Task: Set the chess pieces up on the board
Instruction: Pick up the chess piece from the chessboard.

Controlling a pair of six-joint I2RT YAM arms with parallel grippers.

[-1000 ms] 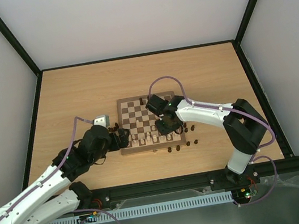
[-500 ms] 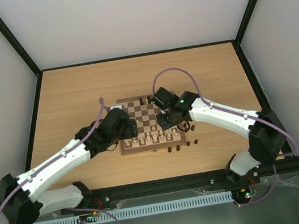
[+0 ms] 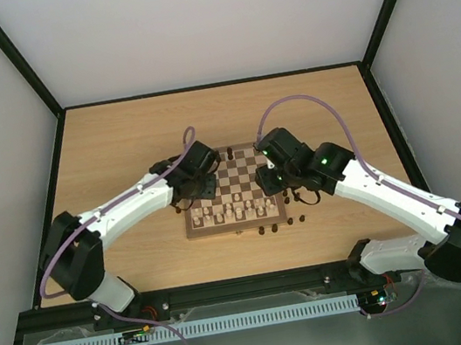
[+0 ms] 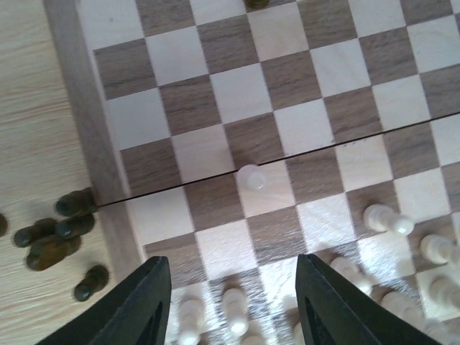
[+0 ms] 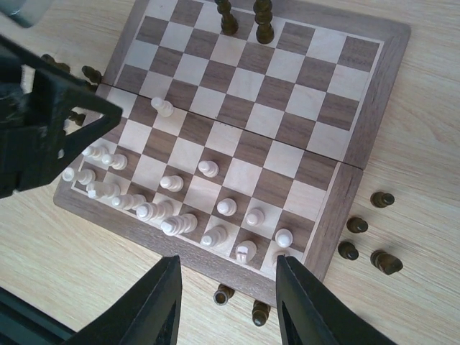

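The left gripper is hovering over the left side of the board, jaws released and empty. The right gripper is hanging above its near edge, jaws parted on nothing. Pale chessmen are crowding the near rows beneath both. Dark chess pieces are standing on the surface off either side of the board, and two are standing on the far row.

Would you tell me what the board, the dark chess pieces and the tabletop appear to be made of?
The board looks like matte wood: grain shows in its brown and cream squares. The dark chess pieces seem stained, slightly glossy wood, though they are too small to be sure. The tabletop shows pale wood grain, possibly laminate.
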